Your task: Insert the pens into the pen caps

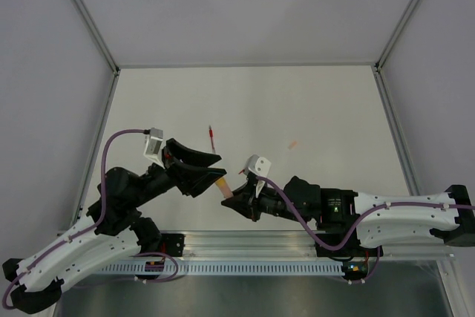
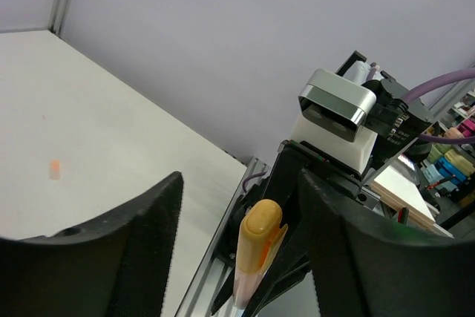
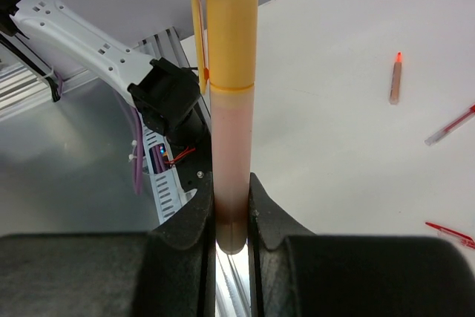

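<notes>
My right gripper (image 3: 231,191) is shut on the lower end of the pale salmon-orange pen (image 3: 231,154) and holds it above the table's near edge. An orange cap (image 3: 231,20) with a clip sits over the pen's far end. My left gripper (image 2: 239,183) is open, its jaws wide on either side of that cap (image 2: 260,235) without touching it. In the top view the two grippers meet, left (image 1: 221,167) and right (image 1: 234,200), with the pen (image 1: 223,185) between them. The dark red pen (image 1: 213,137) lies on the table behind them.
A small orange piece (image 1: 293,143) lies alone at mid-table; it also shows in the left wrist view (image 2: 54,169). The right wrist view shows a short brownish stick with a red tip (image 3: 395,83) and thin red pieces (image 3: 449,128) on the table. The metal rail (image 1: 260,243) runs along the near edge.
</notes>
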`<state>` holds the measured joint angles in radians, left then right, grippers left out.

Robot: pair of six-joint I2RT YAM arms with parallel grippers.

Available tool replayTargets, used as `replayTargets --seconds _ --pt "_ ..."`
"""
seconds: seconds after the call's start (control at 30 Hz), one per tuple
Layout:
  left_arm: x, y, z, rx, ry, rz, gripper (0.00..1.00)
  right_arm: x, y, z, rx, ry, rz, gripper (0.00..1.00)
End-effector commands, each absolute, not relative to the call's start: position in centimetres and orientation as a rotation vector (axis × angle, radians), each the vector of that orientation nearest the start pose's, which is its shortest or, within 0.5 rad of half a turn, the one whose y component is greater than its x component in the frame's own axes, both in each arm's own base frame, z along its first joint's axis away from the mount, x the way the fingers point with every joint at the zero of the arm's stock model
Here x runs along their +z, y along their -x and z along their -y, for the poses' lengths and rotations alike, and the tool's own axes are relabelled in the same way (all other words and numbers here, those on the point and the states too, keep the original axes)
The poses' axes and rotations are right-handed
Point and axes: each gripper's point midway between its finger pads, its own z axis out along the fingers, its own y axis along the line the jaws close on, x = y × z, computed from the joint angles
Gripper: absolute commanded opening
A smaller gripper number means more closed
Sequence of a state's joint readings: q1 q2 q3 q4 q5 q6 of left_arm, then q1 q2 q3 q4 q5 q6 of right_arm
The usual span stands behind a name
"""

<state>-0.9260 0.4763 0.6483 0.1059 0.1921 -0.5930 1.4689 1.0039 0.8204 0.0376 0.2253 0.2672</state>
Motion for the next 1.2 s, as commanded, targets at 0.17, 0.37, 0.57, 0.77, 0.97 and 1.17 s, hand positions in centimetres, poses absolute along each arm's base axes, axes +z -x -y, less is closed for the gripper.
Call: replayTargets --seconds 0.17,0.37,0.57,0.77,0.97,1.17 --pt "37.2 -10.5 24.0 -1.406 -0.458 -1.34 0.25 29.4 -6.4 -37.1 1.122 0.858 -1.575 0.0" --pt "35.3 -10.0 25.0 -1.467 -0.481 -1.398 0.02 32.1 -7.8 -36.6 1.072 0.79 -1.536 0.0" --pt "33.5 -9.8 25.5 -1.497 -0.49 -1.433 0.02 34.9 -8.5 -36.6 1.047 0.763 -1.509 0.0" --pt "32.1 -9.6 25.9 -1.501 -0.519 -1.459 0.02 35.9 -9.1 -37.3 1.04 0.748 -1.506 0.0" --pt "30.5 -9.6 26.4 -1.498 -0.548 -1.493 0.02 36.7 -9.7 -37.6 1.037 0.727 -1.502 0.0" --pt "29.2 -9.8 26.5 -1.479 -0.553 -1.526 0.02 37.6 -10.7 -37.2 1.025 0.686 -1.498 0.0"
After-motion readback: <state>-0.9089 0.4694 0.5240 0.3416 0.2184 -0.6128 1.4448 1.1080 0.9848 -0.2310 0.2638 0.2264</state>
